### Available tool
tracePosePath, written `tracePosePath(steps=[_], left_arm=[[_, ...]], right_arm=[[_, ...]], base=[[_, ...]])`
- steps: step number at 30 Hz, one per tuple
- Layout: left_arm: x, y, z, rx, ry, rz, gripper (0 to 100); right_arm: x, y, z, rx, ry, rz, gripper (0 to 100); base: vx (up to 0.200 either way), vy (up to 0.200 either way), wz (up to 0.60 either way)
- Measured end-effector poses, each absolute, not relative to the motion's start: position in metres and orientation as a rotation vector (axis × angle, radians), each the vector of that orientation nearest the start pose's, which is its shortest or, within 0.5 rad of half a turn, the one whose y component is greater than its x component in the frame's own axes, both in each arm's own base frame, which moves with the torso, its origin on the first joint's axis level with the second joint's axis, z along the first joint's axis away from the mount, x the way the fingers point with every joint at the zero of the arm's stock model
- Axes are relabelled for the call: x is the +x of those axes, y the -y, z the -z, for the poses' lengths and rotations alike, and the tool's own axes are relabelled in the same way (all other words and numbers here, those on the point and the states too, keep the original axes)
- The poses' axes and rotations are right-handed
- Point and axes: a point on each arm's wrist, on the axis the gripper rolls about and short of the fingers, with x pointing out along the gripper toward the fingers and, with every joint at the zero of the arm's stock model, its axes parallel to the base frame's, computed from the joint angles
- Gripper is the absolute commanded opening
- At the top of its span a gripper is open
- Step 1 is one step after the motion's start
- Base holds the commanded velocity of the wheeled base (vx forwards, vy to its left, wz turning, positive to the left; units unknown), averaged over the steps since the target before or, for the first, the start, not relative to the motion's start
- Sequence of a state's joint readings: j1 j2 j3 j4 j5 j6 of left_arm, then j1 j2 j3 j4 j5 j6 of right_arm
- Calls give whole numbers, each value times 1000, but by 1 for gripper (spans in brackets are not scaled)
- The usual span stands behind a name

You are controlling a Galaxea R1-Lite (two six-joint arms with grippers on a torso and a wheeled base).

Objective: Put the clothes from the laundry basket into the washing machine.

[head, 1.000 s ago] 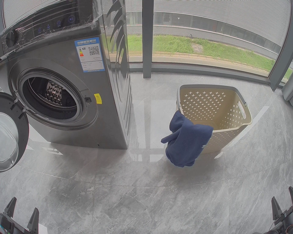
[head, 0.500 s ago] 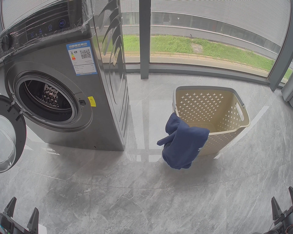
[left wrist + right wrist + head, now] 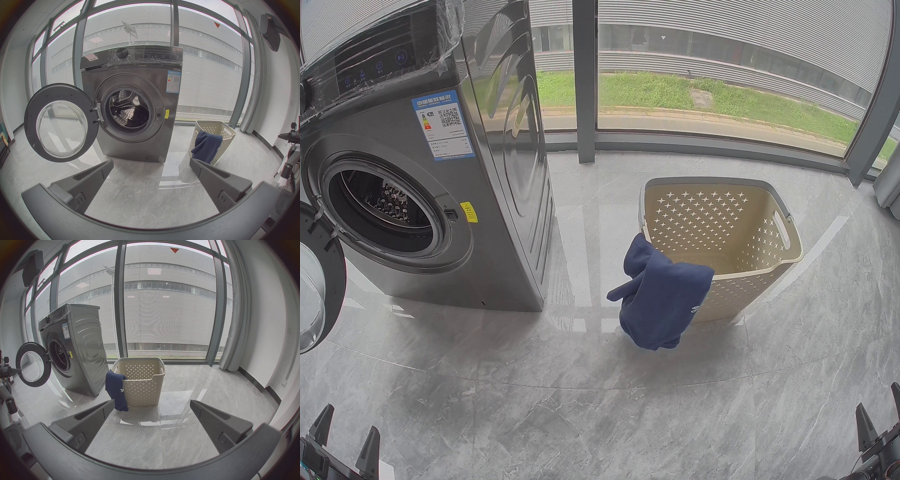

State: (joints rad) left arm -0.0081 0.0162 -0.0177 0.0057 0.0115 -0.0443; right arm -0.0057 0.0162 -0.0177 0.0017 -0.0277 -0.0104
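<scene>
Approach step, nothing grasped yet. The navy garment (image 3: 661,300) hung over the near-left corner of the laundry basket (image 3: 737,289), most of it draped down the outside toward the floor (image 3: 581,406). The basket stood on the floor to the right of the washing machine (image 3: 487,187), with a gap between them. The door (image 3: 322,281) was swung open and the drum was unobstructed. The left gripper (image 3: 150,162) and right gripper (image 3: 151,402) were both spread wide and empty, low and well apart from the basket. The next move likely called for closing in on the basket and pinching the bunched cloth at the rim, so it would lift clear without dragging the basket.
</scene>
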Motion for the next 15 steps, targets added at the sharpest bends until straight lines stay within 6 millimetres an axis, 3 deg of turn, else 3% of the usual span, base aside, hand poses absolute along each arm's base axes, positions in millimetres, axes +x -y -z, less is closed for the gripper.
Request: tracePosePath(steps=[10,15], left_arm=[[-23,0,-80,-45,-4,-4,100],[-23,0,-80,-44,-5,-4,100]], right_arm=[[-23,0,-81,-10,0,33,100],[-23,0,-81,-10,1,33,100]], base=[[20,0,0],[0,-200,0]])
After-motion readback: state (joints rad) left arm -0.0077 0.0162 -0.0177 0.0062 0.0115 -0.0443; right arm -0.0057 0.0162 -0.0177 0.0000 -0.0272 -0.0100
